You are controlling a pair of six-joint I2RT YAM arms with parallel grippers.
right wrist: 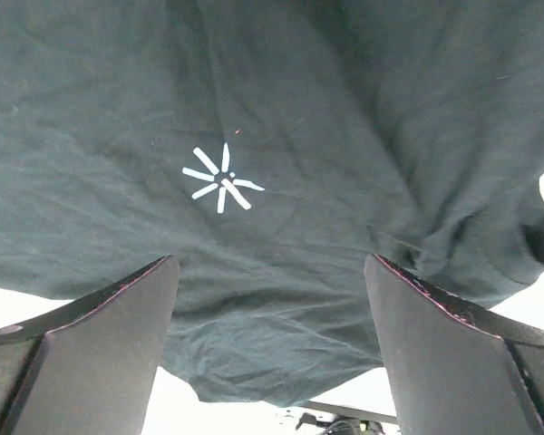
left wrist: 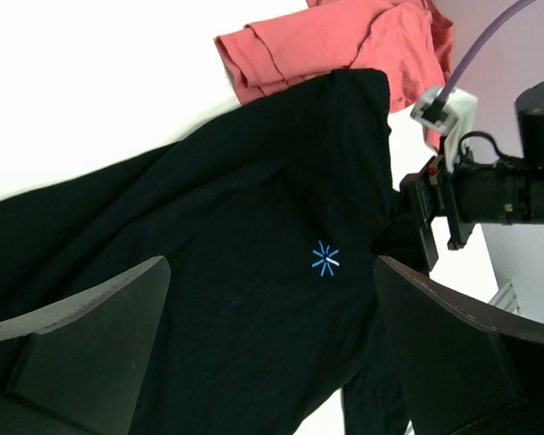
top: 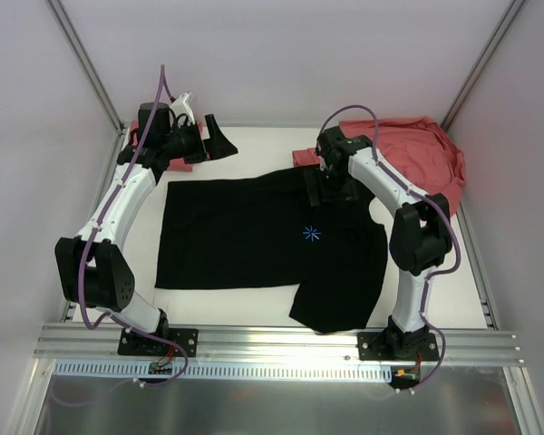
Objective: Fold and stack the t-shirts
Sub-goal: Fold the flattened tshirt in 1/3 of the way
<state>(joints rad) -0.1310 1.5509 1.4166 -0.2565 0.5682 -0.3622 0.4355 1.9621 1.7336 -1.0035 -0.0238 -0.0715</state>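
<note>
Setting: a white table point(top: 254, 304) boxed in by pale walls, with the arm bases on a metal rail along its near edge.
Black t-shirt point(top: 245, 231): spread flat across the middle of the table with its light-blue starburst mark point(top: 312, 234) facing up. One part droops toward the near edge, right of centre.
Salmon-red t-shirts point(top: 417, 149): a loose heap in the far right corner, lying against the black one's far edge. More salmon cloth shows in the far left corner under the left arm.
Left fingers point(left wrist: 100, 335): spread wide and holding nothing, raised over the far left corner.
Right fingers point(right wrist: 118, 335): also wide apart and empty, low over the black cloth near its far edge, just beyond the mark.
Handling: the cloth is light, limp and creases easily, so it will likely sag and drag when lifted. It is best pinched at a hem, shoulder or sleeve edge, taking two corners together so the fold lies straight.
</note>
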